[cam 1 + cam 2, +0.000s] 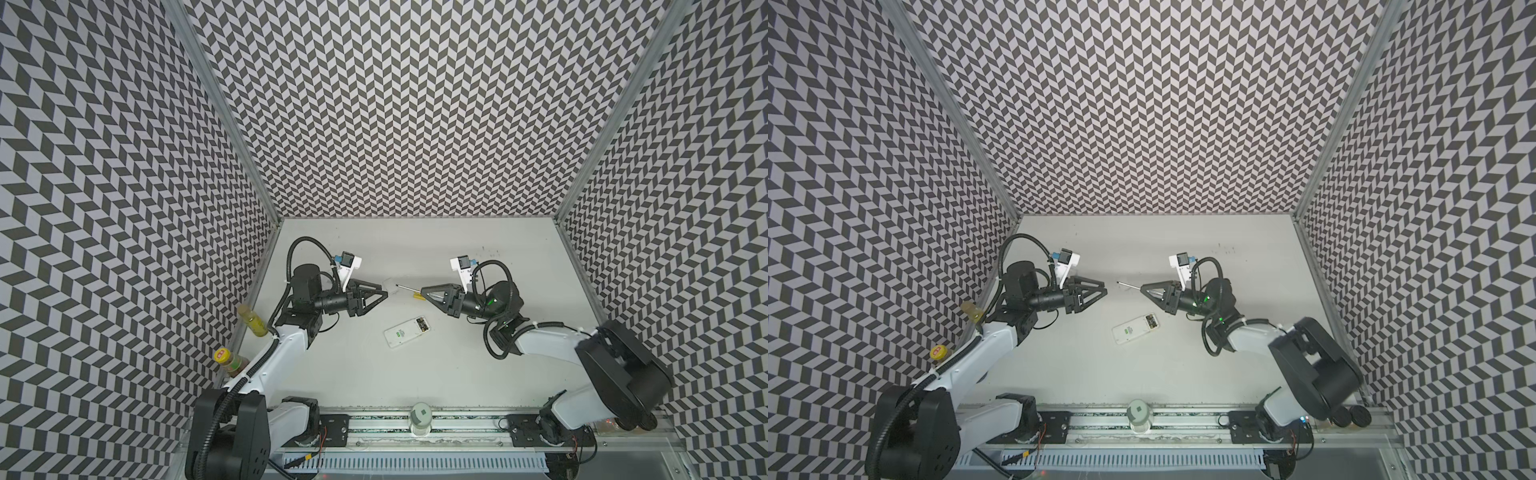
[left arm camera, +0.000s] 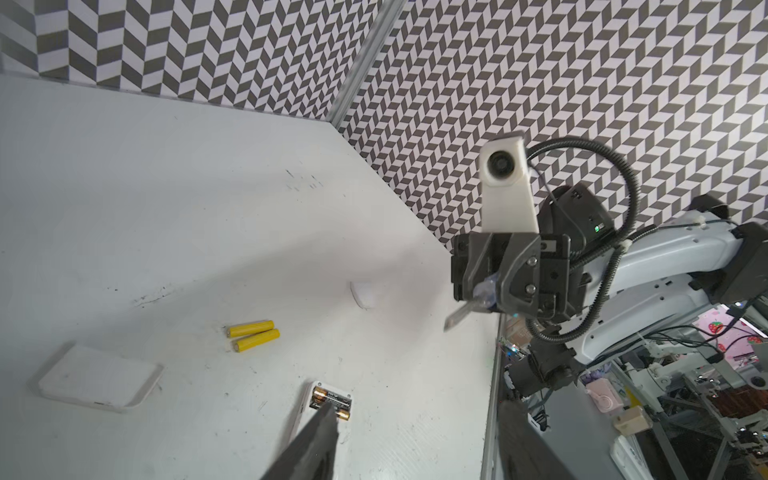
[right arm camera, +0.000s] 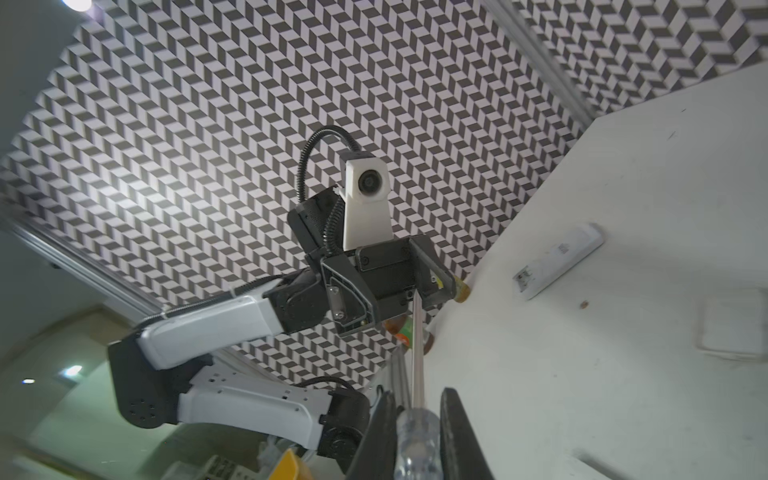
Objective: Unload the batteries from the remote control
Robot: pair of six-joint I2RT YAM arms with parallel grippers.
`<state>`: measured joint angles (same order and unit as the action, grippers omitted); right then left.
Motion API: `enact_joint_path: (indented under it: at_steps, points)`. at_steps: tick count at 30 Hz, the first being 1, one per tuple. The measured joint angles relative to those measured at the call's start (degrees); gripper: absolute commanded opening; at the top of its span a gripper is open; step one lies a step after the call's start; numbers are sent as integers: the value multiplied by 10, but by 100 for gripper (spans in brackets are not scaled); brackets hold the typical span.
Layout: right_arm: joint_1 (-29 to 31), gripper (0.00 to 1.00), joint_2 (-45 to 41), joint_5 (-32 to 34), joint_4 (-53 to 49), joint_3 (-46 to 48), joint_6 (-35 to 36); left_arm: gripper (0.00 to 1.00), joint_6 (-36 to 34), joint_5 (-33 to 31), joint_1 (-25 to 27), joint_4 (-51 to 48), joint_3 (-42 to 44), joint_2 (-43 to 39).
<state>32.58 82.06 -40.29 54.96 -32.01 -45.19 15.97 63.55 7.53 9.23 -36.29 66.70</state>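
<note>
Batteries (image 2: 251,328) half out: black pair (image 2: 332,399) in open bay of remote (image 1: 409,336), yellow pair (image 2: 257,340) loose on table (image 1: 478,374).
Yellow pair lies side by side just below tip of right gripper (image 1: 424,291); remote sits between both grippers, nearer the arm bases. Right gripper clamps clear handle of screwdriver (image 3: 415,436), shaft pointing toward left gripper (image 1: 384,291), whose fingers stand well apart, holding nothing. Both grippers hang above table, tips facing.

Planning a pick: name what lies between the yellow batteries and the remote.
Only bare table, in the left wrist view, between yellow batteries and remote.
</note>
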Motion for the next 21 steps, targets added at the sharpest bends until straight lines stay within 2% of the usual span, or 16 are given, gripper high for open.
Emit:
enact_joint_path:
  at_steps: [4, 10, 11, 14, 21]
  points:
    - [-12, 0, -80, 60, -182, -19, 104, 65, -93, -64, 21, -78, -29, 13]
    - [-33, 0, -144, 137, -380, -27, 213, 78, -203, -177, 54, -153, -38, 32]
    - [-35, 0, -155, 149, -408, -27, 233, 81, -217, -192, 59, -161, -38, 36]
    - [-35, 0, -182, 173, -464, -27, 277, 99, -261, -234, 87, -185, -38, 54]
    - [-35, 0, -247, 225, -557, -28, 370, 97, -354, -309, 169, -228, -52, 121]
